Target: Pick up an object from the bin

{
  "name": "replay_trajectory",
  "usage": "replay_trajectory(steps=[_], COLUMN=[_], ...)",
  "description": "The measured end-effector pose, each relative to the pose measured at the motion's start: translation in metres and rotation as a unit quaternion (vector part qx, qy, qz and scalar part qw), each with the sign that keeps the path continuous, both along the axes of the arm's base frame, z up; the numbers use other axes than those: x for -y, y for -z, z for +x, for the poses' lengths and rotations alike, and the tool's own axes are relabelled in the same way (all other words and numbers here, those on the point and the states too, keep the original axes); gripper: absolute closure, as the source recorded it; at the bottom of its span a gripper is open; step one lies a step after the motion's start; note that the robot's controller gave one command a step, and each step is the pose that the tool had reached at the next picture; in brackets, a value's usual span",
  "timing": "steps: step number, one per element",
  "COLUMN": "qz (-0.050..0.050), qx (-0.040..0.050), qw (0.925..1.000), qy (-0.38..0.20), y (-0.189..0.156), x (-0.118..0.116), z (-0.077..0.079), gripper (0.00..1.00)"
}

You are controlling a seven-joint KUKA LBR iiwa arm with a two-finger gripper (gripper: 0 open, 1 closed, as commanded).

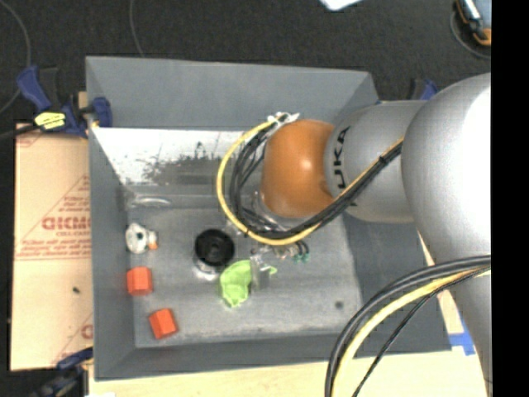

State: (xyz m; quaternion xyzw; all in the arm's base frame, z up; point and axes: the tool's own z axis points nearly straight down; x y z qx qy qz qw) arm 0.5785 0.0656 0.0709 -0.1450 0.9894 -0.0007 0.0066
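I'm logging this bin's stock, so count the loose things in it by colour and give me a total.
Orange blocks: 2
Green crumpled thing: 1
Black round thing: 1
White small thing: 1
Total: 5

You are looking at one readable mark: black letters "UKA" are running along the silver arm (372, 172), just beside its orange cover (293, 168), sitting between one and two o'clock from the middle of the bin (248, 81).
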Motion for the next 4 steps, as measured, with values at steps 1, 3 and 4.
replay_trajectory(steps=[1, 3, 4], qz=[0.0, 0.001, 0.001], qx=[0.0027, 0.0069, 0.0085], qw=[0.9996, 0.9997, 1.0], qy=[0.027, 0.024, 0.003], y=[-0.001, 0.0, -0.001], x=[-0.007, -0.008, -0.007], z=[0.002, 0.01, 0.013], gripper=[1.0, 1.0, 1.0])
